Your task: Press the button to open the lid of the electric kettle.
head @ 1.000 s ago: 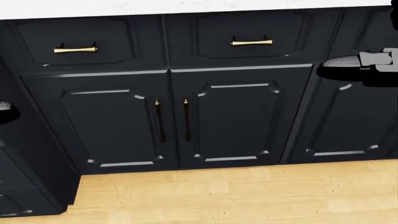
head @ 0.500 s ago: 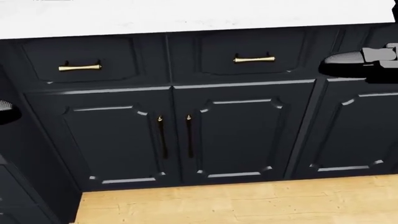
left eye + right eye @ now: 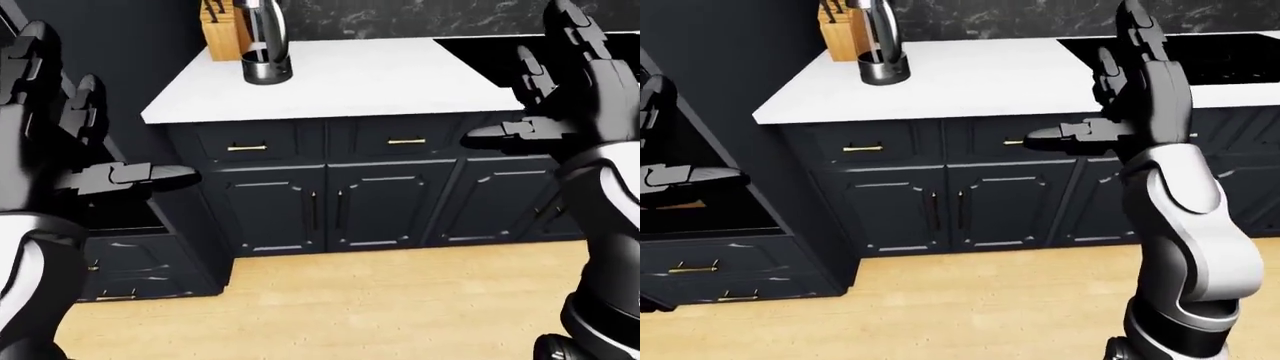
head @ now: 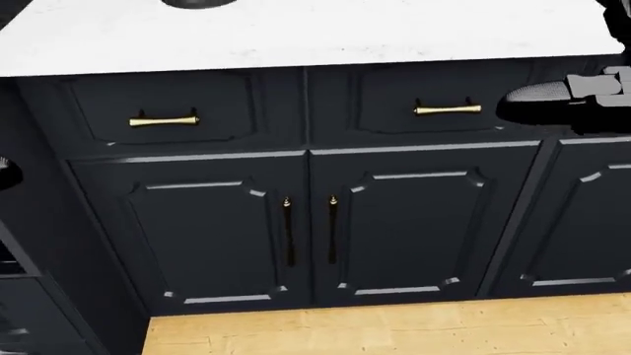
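Observation:
The electric kettle (image 3: 266, 46), silver with a dark round base, stands upright on the white counter (image 3: 380, 79) at the upper left of the left-eye view. Its lid and button are cut off by the top edge. A dark sliver of its base (image 4: 197, 2) shows at the top of the head view. My left hand (image 3: 100, 127) is raised at the left, open and empty, far below and left of the kettle. My right hand (image 3: 525, 90) is raised at the right, open and empty, level with the counter edge; its thumb (image 4: 552, 92) shows in the head view.
A wooden knife block (image 3: 225, 30) stands just left of the kettle. A black cooktop (image 3: 1200, 52) lies in the counter at the right. Dark cabinets with brass handles (image 4: 163, 120) run below the counter. A tall dark unit (image 3: 730, 90) stands at the left. The floor (image 3: 350, 300) is light wood.
The head view has shifted: the cabinets slid down and to the right, more white counter shows, and the kettle's base edge has come in at the top. The camera moved, not the things.

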### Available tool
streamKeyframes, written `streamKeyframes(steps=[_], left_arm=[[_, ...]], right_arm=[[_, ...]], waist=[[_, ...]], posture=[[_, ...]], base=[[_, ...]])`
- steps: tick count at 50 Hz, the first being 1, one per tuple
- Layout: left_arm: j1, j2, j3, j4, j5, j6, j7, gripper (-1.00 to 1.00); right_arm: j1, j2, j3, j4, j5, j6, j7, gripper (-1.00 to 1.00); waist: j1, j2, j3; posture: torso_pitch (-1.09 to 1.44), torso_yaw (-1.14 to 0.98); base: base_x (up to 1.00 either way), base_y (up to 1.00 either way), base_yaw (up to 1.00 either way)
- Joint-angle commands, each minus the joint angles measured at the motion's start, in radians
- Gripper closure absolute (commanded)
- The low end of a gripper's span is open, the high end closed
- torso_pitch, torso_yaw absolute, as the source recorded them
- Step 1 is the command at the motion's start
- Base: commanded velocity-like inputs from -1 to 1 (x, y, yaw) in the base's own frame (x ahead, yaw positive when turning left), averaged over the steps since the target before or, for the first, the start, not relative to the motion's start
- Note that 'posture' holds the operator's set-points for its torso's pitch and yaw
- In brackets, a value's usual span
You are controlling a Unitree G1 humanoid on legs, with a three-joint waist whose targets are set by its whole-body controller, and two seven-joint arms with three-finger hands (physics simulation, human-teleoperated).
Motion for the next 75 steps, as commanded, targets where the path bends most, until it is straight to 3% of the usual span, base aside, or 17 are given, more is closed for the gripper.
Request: streamKeyframes(steps=[1,12,13,15,17,21,23,25,26,27,33,36,37,48,63,64,75], left_arm=[[-0.022,0.011,0.002,-0.023,-0.008,-0.032,-0.005,-1.0],[-0.023,0.016,0.005,-0.025,-0.017,-0.031,0.001,-1.0],[-0.022,0.015,0.004,-0.026,-0.017,-0.031,0.002,-1.0],[-0.021,0.018,0.005,-0.024,-0.016,-0.033,0.001,-1.0],[-0.024,0.02,0.007,-0.024,-0.019,-0.031,0.003,-1.0],[-0.028,0.024,0.008,-0.024,-0.026,-0.028,0.007,-1.0],[-0.028,0.026,0.009,-0.024,-0.028,-0.028,0.009,-1.0],[-0.025,0.024,0.005,-0.023,-0.026,-0.032,0.008,-1.0],[-0.023,0.023,0.002,-0.024,-0.024,-0.034,0.008,-1.0],[-0.024,0.024,0.002,-0.024,-0.024,-0.033,0.008,-1.0],[-0.033,0.026,0.003,-0.027,-0.032,-0.025,0.013,-1.0],[-0.033,0.03,0.006,-0.027,-0.035,-0.025,0.015,-1.0],[-0.033,0.03,0.005,-0.026,-0.036,-0.027,0.015,-1.0],[-0.032,0.044,0.022,-0.051,-0.072,-0.009,0.037,-1.0],[-0.019,0.041,0.015,-0.051,-0.073,-0.023,0.04,-1.0],[-0.02,0.04,0.011,-0.049,-0.07,-0.024,0.039,-1.0],[-0.019,0.038,0.016,-0.051,-0.069,-0.022,0.036,-1.0]], right_arm=[[-0.029,-0.019,-0.033,-0.02,0.005,-0.021,-0.017,-1.0],[-0.035,-0.03,-0.035,-0.02,0.037,-0.011,-0.038,-1.0],[-0.035,-0.031,-0.035,-0.019,0.038,-0.011,-0.039,-1.0],[-0.037,-0.034,-0.036,-0.017,0.042,-0.01,-0.04,-1.0],[-0.039,-0.036,-0.036,-0.017,0.045,-0.01,-0.042,-1.0],[-0.036,-0.04,-0.03,-0.019,0.043,-0.015,-0.041,-1.0],[-0.037,-0.04,-0.031,-0.02,0.043,-0.015,-0.04,-1.0],[-0.037,-0.039,-0.029,-0.021,0.041,-0.016,-0.039,-1.0],[-0.037,-0.039,-0.028,-0.021,0.04,-0.018,-0.038,-1.0],[-0.035,-0.039,-0.028,-0.021,0.039,-0.019,-0.036,-1.0],[-0.032,-0.038,-0.029,-0.025,0.03,-0.02,-0.028,-1.0],[-0.031,-0.033,-0.026,-0.027,0.029,-0.02,-0.027,-1.0],[-0.029,-0.032,-0.025,-0.021,0.023,-0.027,-0.025,-1.0],[0.001,-0.023,-0.049,-0.071,0.052,-0.009,-0.033,-1.0],[-0.009,-0.038,-0.043,-0.067,0.067,-0.011,-0.044,-1.0],[-0.008,-0.038,-0.042,-0.065,0.064,-0.013,-0.042,-1.0],[-0.01,-0.037,-0.042,-0.068,0.062,-0.01,-0.04,-1.0]], waist=[[-0.004,-0.004,-0.014],[0.014,-0.109,-0.029],[0.007,-0.07,-0.02],[0.007,-0.103,-0.017],[-0.001,-0.101,-0.03],[-0.004,-0.069,-0.009],[-0.01,-0.029,-0.007],[-0.01,0.056,-0.031],[-0.004,0.016,-0.023],[-0.001,0.02,0.002],[0.002,-0.043,0.016],[0.015,-0.106,0.006],[0.013,-0.08,0.015],[0.001,-0.054,-0.01],[-0.002,-0.055,-0.013],[-0.002,-0.051,-0.035],[-0.001,-0.049,-0.009]], posture=[[0.0,0.0],[0.0,0.0],[0.0,0.0],[0.0,0.0],[0.0,0.0],[0.0,0.0],[0.0,0.0],[0.0,0.0],[0.0,0.0],[0.0,0.0],[0.0,0.0],[0.0,0.0],[0.0,0.0],[0.0,0.0],[0.0,0.0],[0.0,0.0],[0.0,0.0]], base=[[0.06,0.24,0.0],[0.03,0.25,0.0],[0.02,0.25,0.0],[0.02,0.25,0.0],[0.02,0.25,0.0],[0.01,0.25,0.0],[0.02,0.16,0.0],[0.02,0.13,0.0],[0.02,0.07,0.0],[0.02,0.02,0.0],[0.02,0.0,0.0],[0.01,0.0,0.0],[0.02,0.0,0.0],[0.01,0.0,0.0],[0.02,0.0,0.0],[0.09,0.0,0.0],[0.13,0.0,0.0]])
